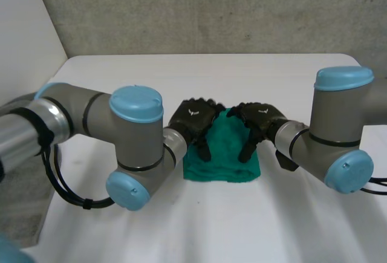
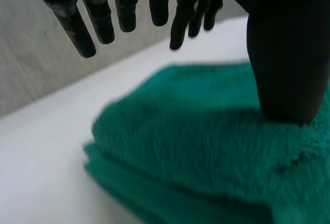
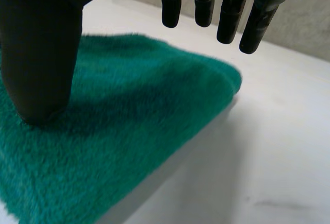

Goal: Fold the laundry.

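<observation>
Folded green towel (image 1: 225, 157) sits mid-table, squarely between the hands: left hand (image 1: 193, 118) on its left side, right hand (image 1: 261, 118) on its right, thumbs pressing down, fingers straight, gripping nothing.

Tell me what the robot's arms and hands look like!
Both arms are fat grey tubes with round light-blue caps at the joints. The left hand and right hand are black, with long stick-like fingers, and each has a small white mark on its back.

Grey arms (image 1: 78, 115), light-blue caps (image 1: 136, 103), black robot hands (image 1: 193, 118) (image 1: 263, 116)
</observation>
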Motion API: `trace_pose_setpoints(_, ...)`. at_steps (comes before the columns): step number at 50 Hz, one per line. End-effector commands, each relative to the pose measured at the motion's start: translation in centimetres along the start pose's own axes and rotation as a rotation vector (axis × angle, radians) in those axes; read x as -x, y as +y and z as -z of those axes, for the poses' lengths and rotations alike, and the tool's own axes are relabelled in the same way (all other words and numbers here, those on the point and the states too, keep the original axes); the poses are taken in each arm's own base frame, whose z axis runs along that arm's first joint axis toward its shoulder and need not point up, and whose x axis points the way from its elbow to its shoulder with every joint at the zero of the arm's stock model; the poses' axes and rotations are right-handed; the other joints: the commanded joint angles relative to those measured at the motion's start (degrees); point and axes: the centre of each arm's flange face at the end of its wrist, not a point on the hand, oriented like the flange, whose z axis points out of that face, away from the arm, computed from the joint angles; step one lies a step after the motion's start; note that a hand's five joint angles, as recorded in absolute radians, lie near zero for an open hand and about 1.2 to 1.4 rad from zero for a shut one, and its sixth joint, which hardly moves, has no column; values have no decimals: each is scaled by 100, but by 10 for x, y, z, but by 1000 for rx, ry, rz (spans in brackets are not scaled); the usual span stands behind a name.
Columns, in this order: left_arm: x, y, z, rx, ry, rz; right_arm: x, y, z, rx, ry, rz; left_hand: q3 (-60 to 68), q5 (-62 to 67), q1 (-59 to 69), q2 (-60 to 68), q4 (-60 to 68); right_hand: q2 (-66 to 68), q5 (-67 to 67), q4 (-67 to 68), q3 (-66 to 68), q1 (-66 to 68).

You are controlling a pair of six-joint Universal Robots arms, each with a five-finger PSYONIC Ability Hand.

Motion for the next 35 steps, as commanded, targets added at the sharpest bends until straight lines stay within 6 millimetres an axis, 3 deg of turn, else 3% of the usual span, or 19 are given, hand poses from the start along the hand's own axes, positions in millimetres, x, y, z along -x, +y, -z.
trace_pose_setpoints(1,9,27,-2,135,-81,-63,2,16,-7,43,-1,23,-62,-136,60,-30,-32,-248,-396,-326,-226,-155)
trace_pose_setpoints(12,11,41,8,208,-86,-188,0,20,-9,61,20,150,-146,-220,-24,-115,-116,-248,-396,-326,-226,-155)
trace_pose_setpoints(16,11,17,14,146,-93,-186,-4,15,-3,56,38,147,-162,-237,-41,-131,-133,-248,-396,-326,-226,-155)
trace_pose_setpoints(26,24,-83,49,-186,-149,-150,-11,-22,36,-111,132,78,-201,-275,-79,-170,-171,-248,-396,-326,-226,-155)
trace_pose_setpoints(31,32,-111,63,-284,-68,-135,-35,-15,51,-102,211,-21,-201,-275,-79,-170,-171,-248,-396,-326,-226,-155)
trace_pose_setpoints(35,27,-124,75,-300,70,-87,-33,6,57,-40,196,-116,-201,-275,-79,-170,-171,-248,-396,-326,-226,-155)
